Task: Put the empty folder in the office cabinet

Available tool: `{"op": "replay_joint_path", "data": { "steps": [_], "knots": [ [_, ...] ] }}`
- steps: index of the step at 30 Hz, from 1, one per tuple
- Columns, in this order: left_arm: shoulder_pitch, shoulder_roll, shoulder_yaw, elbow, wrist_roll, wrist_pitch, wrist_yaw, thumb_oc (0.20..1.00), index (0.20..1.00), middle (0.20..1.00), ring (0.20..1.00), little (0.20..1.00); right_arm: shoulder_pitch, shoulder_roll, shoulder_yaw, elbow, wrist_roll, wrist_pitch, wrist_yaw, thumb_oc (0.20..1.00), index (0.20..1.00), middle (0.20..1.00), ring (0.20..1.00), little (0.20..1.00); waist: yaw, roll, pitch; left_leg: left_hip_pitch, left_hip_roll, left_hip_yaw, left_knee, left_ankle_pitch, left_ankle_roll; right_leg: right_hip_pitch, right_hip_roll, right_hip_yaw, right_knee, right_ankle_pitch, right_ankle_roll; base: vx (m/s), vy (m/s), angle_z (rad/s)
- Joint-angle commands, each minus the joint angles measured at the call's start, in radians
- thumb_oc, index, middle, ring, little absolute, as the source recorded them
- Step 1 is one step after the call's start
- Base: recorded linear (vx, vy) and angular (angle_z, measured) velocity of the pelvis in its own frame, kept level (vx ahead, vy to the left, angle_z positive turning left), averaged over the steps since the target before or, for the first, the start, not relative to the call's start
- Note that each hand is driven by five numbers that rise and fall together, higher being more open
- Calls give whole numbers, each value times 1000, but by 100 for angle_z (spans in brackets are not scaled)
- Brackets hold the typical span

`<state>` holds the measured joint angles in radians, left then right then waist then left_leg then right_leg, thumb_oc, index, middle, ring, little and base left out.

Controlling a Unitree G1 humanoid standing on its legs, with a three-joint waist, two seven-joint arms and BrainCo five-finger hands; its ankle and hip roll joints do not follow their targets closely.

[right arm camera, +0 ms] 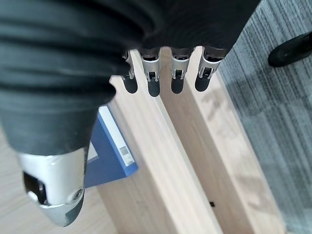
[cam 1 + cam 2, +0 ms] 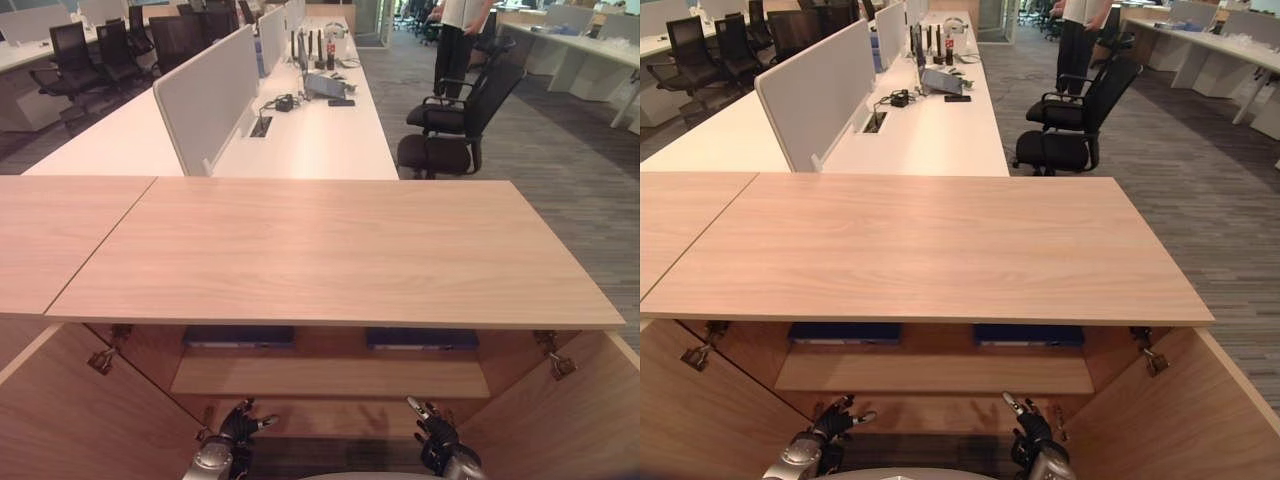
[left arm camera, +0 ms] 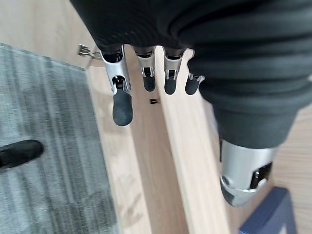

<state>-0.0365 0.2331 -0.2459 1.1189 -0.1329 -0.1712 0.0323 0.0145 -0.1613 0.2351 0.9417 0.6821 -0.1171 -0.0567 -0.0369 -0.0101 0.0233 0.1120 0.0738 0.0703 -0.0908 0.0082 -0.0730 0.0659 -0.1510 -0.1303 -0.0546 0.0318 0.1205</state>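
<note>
I've got both hands low at the open office cabinet, left hand and right hand with fingers relaxed and empty, two blue folders already lying on the upper shelf, so placement looks done.

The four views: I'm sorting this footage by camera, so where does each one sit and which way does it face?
Left eye view: on the head, looking down over the cabinet top into the open cabinet; left hand and right hand show at the bottom.
Right eye view: beside it, same scene, both blue folders on the shelf.
Left wrist view: along the open left hand towards the shelf edge.
Right wrist view: along the open right hand; shares a blue folder with the eye views.
</note>
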Motion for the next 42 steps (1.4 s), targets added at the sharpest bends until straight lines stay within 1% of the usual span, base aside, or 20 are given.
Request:
{"op": "replay_joint_path", "data": {
  "steps": [1,2,3,4,5,6,7,9,11,13,14,16,17,20,23,27,29,33,36,42],
  "knots": [
    [-100,12,6,26,-42,-28,16,1000,1000,1000,1000,1000,-82,1,23,-24,-53,-20,-7,1000,1000,1000,1000,1000,35,-19,68,25,5,-80,3,-55,13,-79,-61,47,258,-43,119,-182,23,-7],
    [-104,12,-2,21,-40,-30,19,1000,1000,1000,1000,1000,-87,-5,30,-37,-65,-24,-14,1000,1000,1000,1000,1000,27,-19,76,3,-3,-114,6,-38,16,-92,-19,119,301,-61,123,-149,23,17],
    [-107,17,1,15,-49,-30,19,1000,1000,1000,1000,1000,-85,-17,36,-43,-70,-27,-22,1000,1000,1000,1000,1000,26,-19,71,-31,-12,-155,9,-18,17,-80,36,218,302,-125,103,-98,20,139],
    [-106,18,1,15,-49,-30,19,1000,1000,1000,1000,1000,-85,-17,36,-43,-69,-27,-22,1000,1000,1000,1000,1000,25,-20,71,-30,-13,-156,10,-19,17,-79,35,218,304,-128,103,-52,-76,197],
    [-116,20,3,17,-61,-35,29,1000,1000,1000,1000,1000,-83,-25,51,-49,-71,-35,-23,1000,1000,1000,1000,1000,39,-31,78,-56,-26,-202,15,0,15,-49,52,241,270,-163,55,-8,-156,197],
    [-115,19,2,20,-65,-36,31,1000,1000,1000,1000,1000,-82,-28,56,-52,-76,-36,-21,1000,1000,1000,1000,1000,44,-34,79,-61,-27,-219,13,5,12,-38,52,233,248,-170,42,-51,-319,92],
    [-122,14,10,30,-93,-37,34,1000,1000,1000,1000,1000,-85,-40,65,-53,-88,-39,-23,1000,1000,1000,1000,1000,63,-30,85,-83,-21,-258,11,29,-12,-20,63,205,211,-181,27,-97,-315,86],
    [-129,13,14,32,-111,-36,35,1000,1000,1000,1000,1000,-93,-51,67,-50,-92,-41,-25,1000,1000,1000,1000,1000,67,-24,93,-102,-17,-285,10,45,-26,-13,67,178,190,-179,22,-88,-205,153],
    [-136,-5,3,34,-139,-37,32,1000,1000,1000,1000,1000,-92,-77,62,-59,-91,-53,-26,1000,1000,1000,1000,1000,89,-6,113,-161,-18,-361,9,97,-58,-1,73,98,146,-183,4,-147,-194,113],
    [-145,-15,-4,29,-153,-42,32,1000,1000,1000,1000,1000,-102,-102,45,-54,-87,-64,-33,1000,1000,1000,1000,1000,104,11,137,-234,-24,-385,14,145,-85,-8,73,44,135,-192,-7,-231,-115,77],
    [-147,-18,-5,27,-157,-43,34,1000,1000,1000,1000,1000,-109,-113,35,-45,-88,-67,-38,1000,1000,1000,1000,1000,104,17,142,-254,-21,-357,13,155,-91,-13,70,21,136,-197,-12,-221,5,146],
    [-147,-21,-2,12,-161,-43,33,1000,1000,1000,1000,1000,-124,-129,25,-23,-97,-64,-46,1000,1000,1000,1000,1000,97,14,154,-284,23,-156,31,148,-75,-23,40,-29,144,-190,-7,-217,46,140],
    [-137,-13,13,4,-169,-45,32,1000,1000,1000,1000,1000,-129,-128,21,10,-95,-59,-47,1000,1000,1000,1000,1000,93,10,155,-271,84,-29,68,146,-77,-27,10,-82,147,-173,-6,-208,42,116],
    [-127,-13,20,6,-167,-47,35,1000,1000,1000,1000,1000,-124,-122,20,24,-100,-51,-39,1000,1000,1000,1000,1000,91,11,143,-249,114,-23,96,139,-84,-21,-7,-124,136,-152,-9,-99,14,106],
    [-107,-20,31,12,-160,-52,46,1000,1000,1000,1000,1000,-110,-116,26,19,-111,-50,-29,1000,1000,1000,1000,1000,89,5,127,-154,161,-27,132,82,-100,-9,-38,-209,142,-144,-20,-134,58,103],
    [-101,-23,26,20,-157,-52,39,1000,1000,1000,1000,1000,-109,-112,14,30,-102,-49,-24,1000,1000,1000,1000,1000,74,8,109,-72,191,-16,138,57,-114,-13,-63,-286,146,-119,-19,-151,131,89],
    [-96,-24,9,10,-141,-47,28,1000,1000,1000,1000,1000,-94,-112,4,22,-99,-47,-21,1000,1000,1000,1000,1000,64,11,101,-52,198,36,126,52,-115,-4,-76,-328,144,-104,-13,-53,141,67],
    [-97,-20,-1,8,-112,-40,24,1000,1000,1000,1000,1000,-89,-93,6,27,-106,-36,-13,1000,1000,1000,1000,1000,59,2,79,-31,179,87,83,25,-112,23,-94,-344,119,-69,9,64,196,54],
    [-105,-16,-9,12,-91,-40,20,1000,1000,1000,1000,1000,-85,-68,6,43,-108,-29,-1,1000,1000,1000,1000,1000,71,-20,62,-32,133,69,68,-15,-89,27,-128,-340,75,-8,43,20,205,3],
    [-127,-1,-8,22,-80,-35,21,1000,1000,1000,1000,1000,-96,-39,-1,52,-113,-24,-2,1000,1000,1000,1000,1000,92,-54,70,-52,58,36,66,-59,-46,16,-190,-334,66,44,87,2,195,6]
  ]
}}
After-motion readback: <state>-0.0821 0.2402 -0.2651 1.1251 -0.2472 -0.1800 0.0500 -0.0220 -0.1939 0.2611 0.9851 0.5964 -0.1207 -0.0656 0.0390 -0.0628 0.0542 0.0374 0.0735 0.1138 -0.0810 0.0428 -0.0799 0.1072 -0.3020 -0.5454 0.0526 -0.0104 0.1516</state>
